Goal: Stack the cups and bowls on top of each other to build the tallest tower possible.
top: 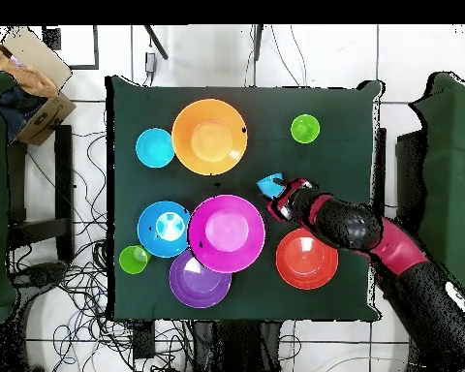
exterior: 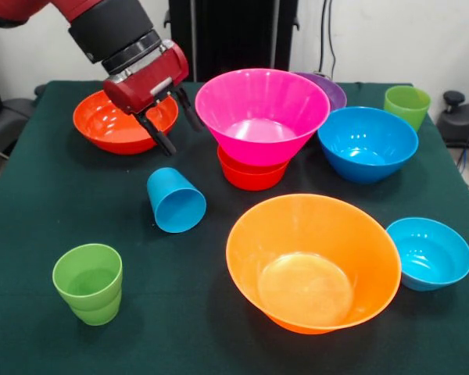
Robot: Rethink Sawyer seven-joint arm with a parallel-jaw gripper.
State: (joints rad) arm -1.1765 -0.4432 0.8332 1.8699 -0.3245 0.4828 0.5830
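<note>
My gripper [exterior: 183, 138] is open and empty. It hangs between the medium red-orange bowl [exterior: 113, 125] and the large pink bowl [exterior: 262, 113], just behind the sky blue cup [exterior: 176, 201], which lies on its side. The pink bowl sits on the small red-orange bowl [exterior: 250, 176] as a short tower. The purple bowl [exterior: 331, 90] is behind it and the blue bowl [exterior: 367, 143] beside it. The large orange bowl [exterior: 313, 262] and the small blue bowl [exterior: 430, 251] stand in front. One green cup [exterior: 88, 283] is upright at front left, another [exterior: 406, 105] at far right. In the overhead view the gripper [top: 279, 198] is next to the blue cup [top: 269, 183].
The dark green table cloth [exterior: 31, 234] covers the table. A cardboard box [top: 28, 82] and cables lie off the table. The red and black arm [top: 357, 228] reaches over the red-orange bowl [top: 306, 259].
</note>
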